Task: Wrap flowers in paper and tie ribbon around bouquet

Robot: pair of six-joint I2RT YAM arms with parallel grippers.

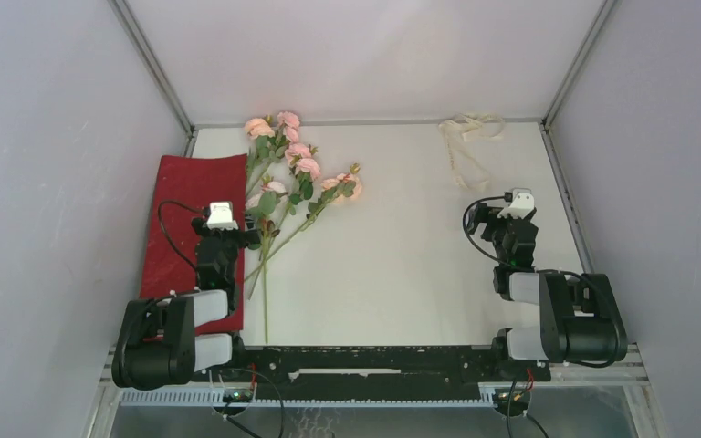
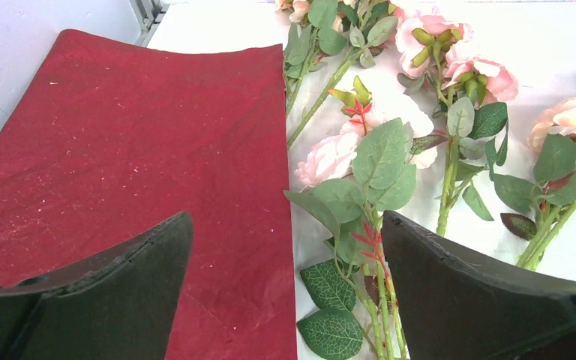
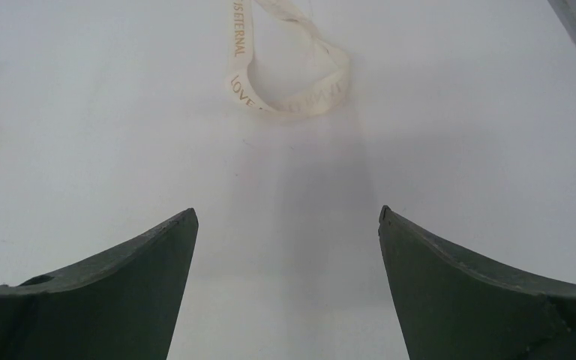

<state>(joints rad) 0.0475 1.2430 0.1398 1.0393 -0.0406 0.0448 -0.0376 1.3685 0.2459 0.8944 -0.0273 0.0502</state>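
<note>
Several flowers (image 1: 308, 167) lie beside the paper (image 1: 183, 178) — ribbon (image 1: 471, 123) well apart.

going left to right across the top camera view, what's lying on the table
red paper → flowers → ribbon

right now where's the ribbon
In the top view the ribbon lies bunched at the far right corner of the table, ahead of the open right gripper and well apart from the flowers on the left.
</note>
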